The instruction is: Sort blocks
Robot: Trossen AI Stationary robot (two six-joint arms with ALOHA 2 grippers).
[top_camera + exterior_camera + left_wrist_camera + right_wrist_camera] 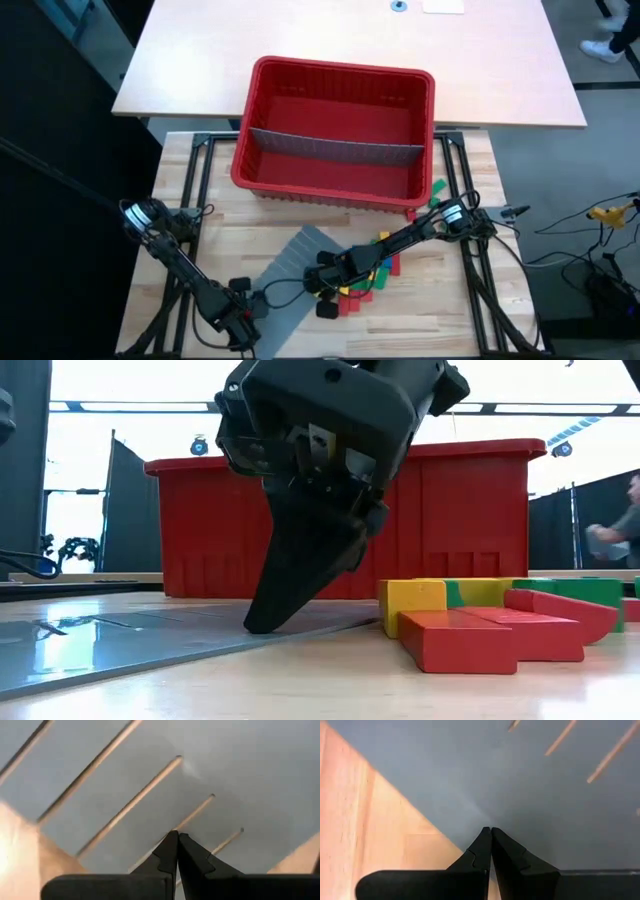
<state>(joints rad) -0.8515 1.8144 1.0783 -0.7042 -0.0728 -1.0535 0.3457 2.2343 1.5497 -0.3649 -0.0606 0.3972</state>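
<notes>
The blocks [378, 272] are heaped on the tabletop [440, 320] near the red bin [338, 135], beside a grey slotted panel [290, 270]. The right claw [322, 290] is pressed closed, empty, tip on the panel. The left claw [245, 325], likewise closed, is over the panel's near edge.

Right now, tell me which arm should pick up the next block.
Right. Its pincer sits low at the grey panel's edge, right beside the pile of blocks, fingers shut. The left pincer is at the panel's near edge, farther from the blocks, also shut.
</notes>
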